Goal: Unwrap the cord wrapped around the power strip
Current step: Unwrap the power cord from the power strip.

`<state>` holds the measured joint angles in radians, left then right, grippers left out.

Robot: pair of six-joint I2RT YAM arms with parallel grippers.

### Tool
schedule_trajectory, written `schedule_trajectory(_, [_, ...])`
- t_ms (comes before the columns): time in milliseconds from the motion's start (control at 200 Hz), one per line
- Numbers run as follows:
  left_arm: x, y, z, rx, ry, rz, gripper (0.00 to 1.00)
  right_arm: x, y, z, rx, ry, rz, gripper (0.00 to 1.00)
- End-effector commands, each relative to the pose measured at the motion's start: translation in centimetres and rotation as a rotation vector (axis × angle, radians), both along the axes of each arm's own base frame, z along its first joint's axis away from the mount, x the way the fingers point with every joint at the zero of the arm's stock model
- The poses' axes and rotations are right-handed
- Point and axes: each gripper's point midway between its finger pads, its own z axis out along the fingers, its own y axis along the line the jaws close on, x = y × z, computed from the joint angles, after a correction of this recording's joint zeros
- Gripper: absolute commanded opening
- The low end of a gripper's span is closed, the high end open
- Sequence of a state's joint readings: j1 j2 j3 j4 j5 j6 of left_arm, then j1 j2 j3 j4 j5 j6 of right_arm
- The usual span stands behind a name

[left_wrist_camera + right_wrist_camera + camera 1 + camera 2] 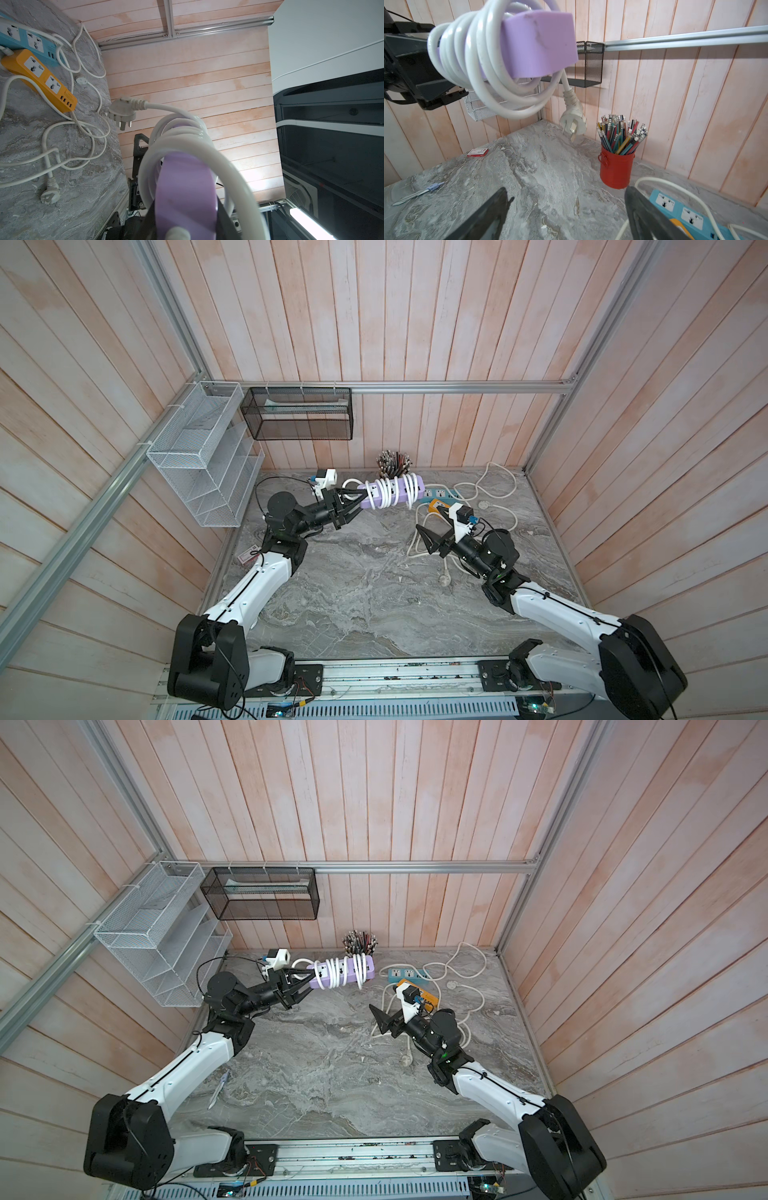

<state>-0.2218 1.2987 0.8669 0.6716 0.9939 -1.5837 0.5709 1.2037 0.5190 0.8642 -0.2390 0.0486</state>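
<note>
In both top views my left gripper (358, 502) (309, 982) is shut on one end of the purple power strip (397, 489) (347, 974) and holds it level above the table. The white cord (382, 493) (477, 62) is wound round the strip in several loops. Its plug (573, 122) (122, 112) hangs free at the strip's far end. In the left wrist view the strip (182, 187) fills the space between the jaws of the left gripper (187, 220). My right gripper (424, 540) (566, 199) is open and empty, well above the table, below and in front of the strip's (537, 41) free end.
A red cup of pencils (615, 166) stands at the back wall behind the strip. A blue strip (438, 492) and an orange strip (436, 506) lie with loose white cords by the right arm. A white mesh rack (203, 456) and a black basket (299, 414) hang at back left.
</note>
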Motion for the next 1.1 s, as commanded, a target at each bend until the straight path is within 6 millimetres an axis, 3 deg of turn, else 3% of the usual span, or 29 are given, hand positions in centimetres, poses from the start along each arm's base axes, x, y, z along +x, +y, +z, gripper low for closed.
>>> schedule_trajectory(0, [-1.9, 0.0, 4.1, -0.042, -0.139, -0.003, 0.0, 0.1, 0.9, 4.7, 0.072, -0.165, 0.007, 0.88])
schedule_trajectory(250, [-3.4, -0.7, 5.3, -0.06, -0.155, -0.017, 0.0, 1.4, 2.6, 6.2, 0.095, -0.218, 0.013, 0.86])
schedule_trajectory(480, [-4.0, -0.5, 5.1, -0.062, -0.147, -0.012, 0.0, 1.8, 2.6, 6.6, 0.101, -0.226, 0.002, 0.78])
schedule_trajectory(1095, [-4.3, -0.7, 5.0, -0.069, -0.138, -0.008, 0.0, 2.7, 3.2, 7.5, 0.11, -0.24, -0.003, 0.68])
